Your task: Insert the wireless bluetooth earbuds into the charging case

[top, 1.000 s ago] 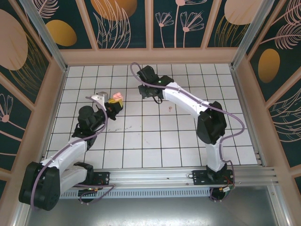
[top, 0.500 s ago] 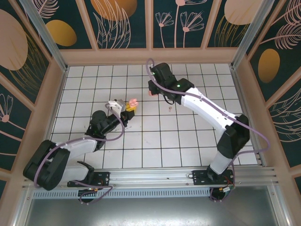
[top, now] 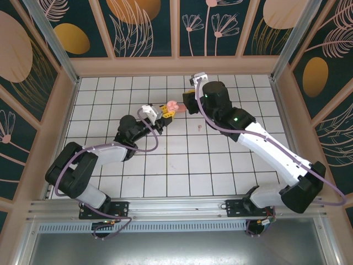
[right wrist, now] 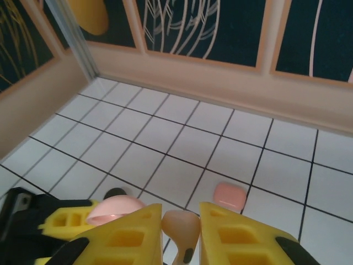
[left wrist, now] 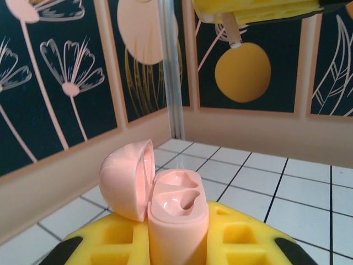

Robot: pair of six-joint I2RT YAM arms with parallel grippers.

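Top external view puts the left gripper (top: 165, 112) at 12 o'clock of the white tiled floor (top: 220, 165). It is clamped tight on a pale pink, rounded plastic charging case (left wrist: 177, 218). The case stands upright between that gripper's yellow fingers (left wrist: 242, 237), with its hinged lid (left wrist: 128, 178) swung open toward 9 o'clock and both moulded wells showing. The right gripper (top: 187, 104) sits just beside the case at 3 o'clock, closed on a pale pink stemmed earbud (right wrist: 181, 225) whose stem points down. Seen from the left wrist, that stem hangs above the case at 1 o'clock, apart from it. A small coral-salmon rounded piece (right wrist: 229, 196) lies on a tile at 5 o'clock from the case, apart from both grippers. It is too small to tell exactly what it is.
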